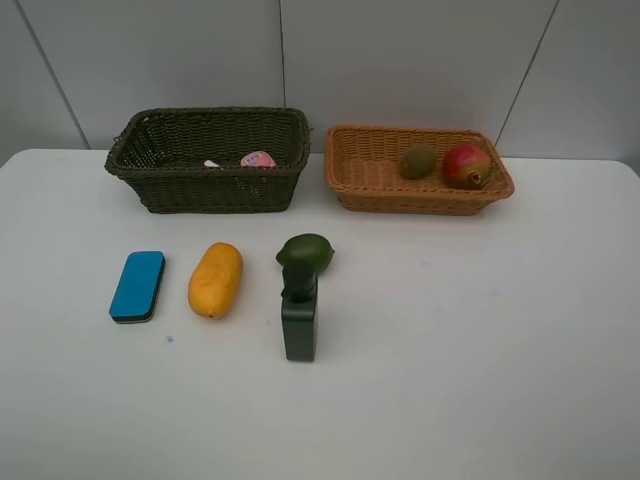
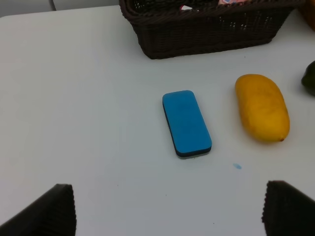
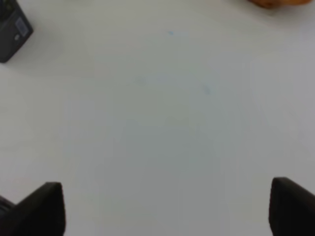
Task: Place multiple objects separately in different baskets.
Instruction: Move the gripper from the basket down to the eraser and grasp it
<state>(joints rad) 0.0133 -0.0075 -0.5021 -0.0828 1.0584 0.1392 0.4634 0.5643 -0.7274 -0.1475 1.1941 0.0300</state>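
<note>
On the table lie a blue eraser block [image 1: 137,286] [image 2: 186,123], a mango [image 1: 215,279] [image 2: 262,107], an avocado [image 1: 305,252] and a dark green bottle [image 1: 299,318] [image 3: 12,29]. The dark olive-brown basket [image 1: 210,190] [image 2: 206,29] holds the pink bottle [image 1: 258,159] and the marker [image 1: 211,163]. The orange-tan basket [image 1: 420,198] holds the kiwi [image 1: 418,161] and the pomegranate [image 1: 467,165]. Neither arm shows in the exterior high view. My left gripper [image 2: 167,211] is open and empty, short of the eraser. My right gripper [image 3: 167,209] is open and empty over bare table.
The white table [image 1: 480,350] reaches a grey panelled wall behind the baskets. The two baskets stand side by side at the back with a small gap between them. A tiny blue speck [image 1: 169,338] lies near the eraser.
</note>
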